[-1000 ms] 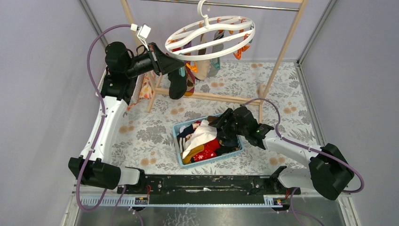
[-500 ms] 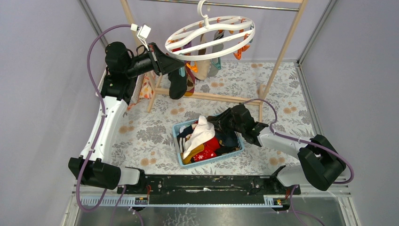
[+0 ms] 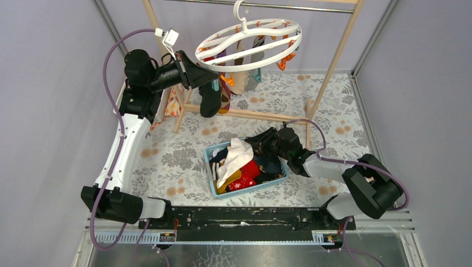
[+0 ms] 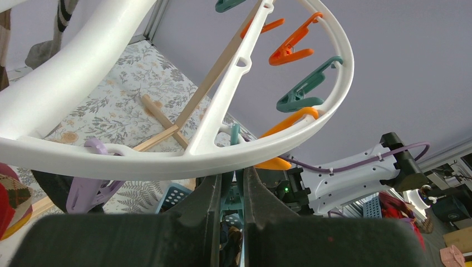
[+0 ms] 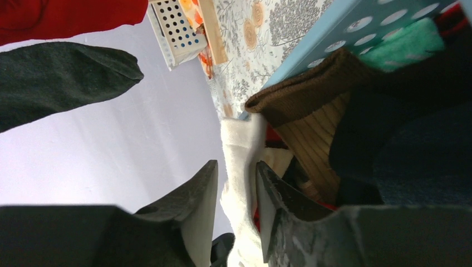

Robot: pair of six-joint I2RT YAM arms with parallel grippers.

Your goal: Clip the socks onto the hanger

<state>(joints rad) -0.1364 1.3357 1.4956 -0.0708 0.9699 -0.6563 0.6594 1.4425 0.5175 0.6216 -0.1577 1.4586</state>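
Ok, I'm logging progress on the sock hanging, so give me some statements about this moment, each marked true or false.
1. The right gripper pinches a white sock in the blue basket. True.
2. The hanger lies flat on the table. False: it hangs by its hook from the rail.
3. The left gripper is up at the hanger's ring, shut on a teal clip. True.
4. No socks are clipped on. False: several hanging socks dangle under the ring.

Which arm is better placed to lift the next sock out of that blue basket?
Right: the right fingers pinch a white sock over the basket. The left fingers are up at the hanger, closed on a teal clip.
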